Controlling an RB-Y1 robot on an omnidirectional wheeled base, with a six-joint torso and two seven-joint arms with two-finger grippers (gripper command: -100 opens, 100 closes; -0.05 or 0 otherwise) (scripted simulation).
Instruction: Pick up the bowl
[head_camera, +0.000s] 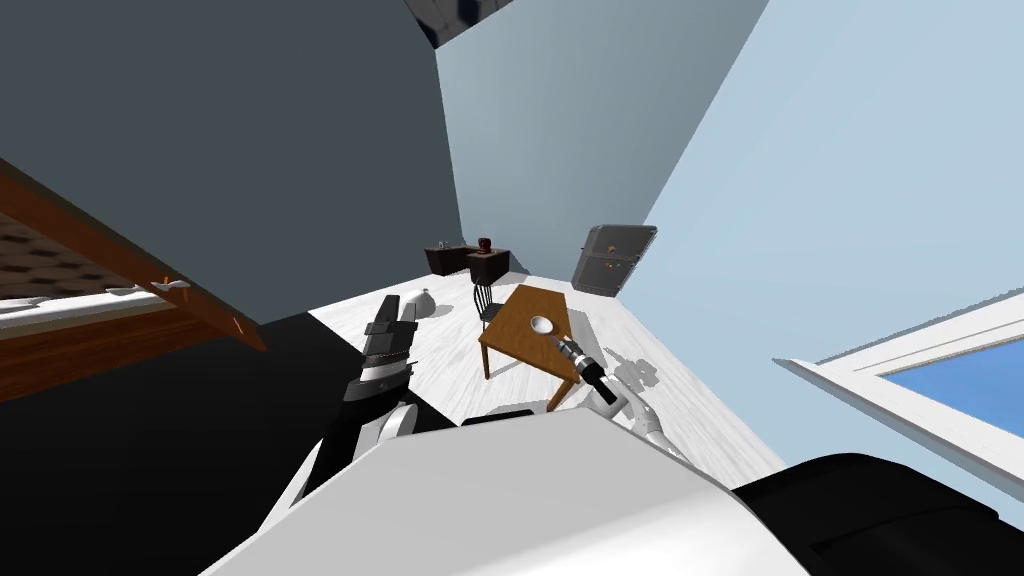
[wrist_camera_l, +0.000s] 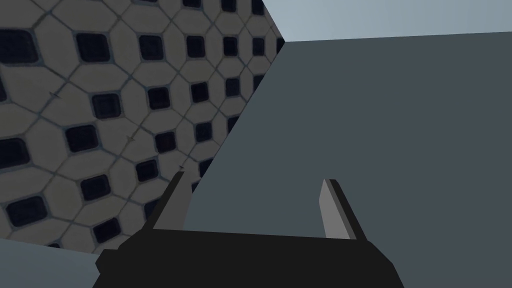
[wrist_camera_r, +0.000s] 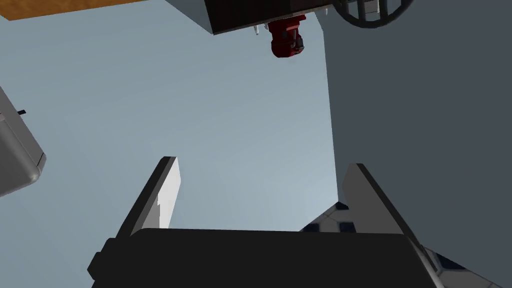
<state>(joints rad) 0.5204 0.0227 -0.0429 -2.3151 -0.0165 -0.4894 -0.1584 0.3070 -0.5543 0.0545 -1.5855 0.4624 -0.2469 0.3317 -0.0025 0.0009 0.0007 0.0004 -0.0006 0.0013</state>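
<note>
A pale, shallow bowl (head_camera: 541, 324) sits on the small wooden table (head_camera: 515, 340), near its right side. My right gripper (head_camera: 556, 342) hovers just in front of the bowl, a little above the tabletop, apart from it. Its two fingers (wrist_camera_r: 167, 192) stand wide open with nothing between them, and the right gripper (wrist_camera_r: 264, 165) points past the table's edge (wrist_camera_r: 60, 7) towards a pale wall. My left gripper (head_camera: 392, 310) is raised well to the left of the table. In its own wrist view the left gripper (wrist_camera_l: 253, 178) is open and empty.
A dark chair (head_camera: 485, 300) stands at the table's far left corner. Behind it are dark low cabinets (head_camera: 470, 260) carrying a red object (head_camera: 485, 243), and a grey appliance (head_camera: 613, 258) against the back wall. A grey rounded thing (head_camera: 418, 303) lies on the floor. A window (head_camera: 940, 370) is on the right.
</note>
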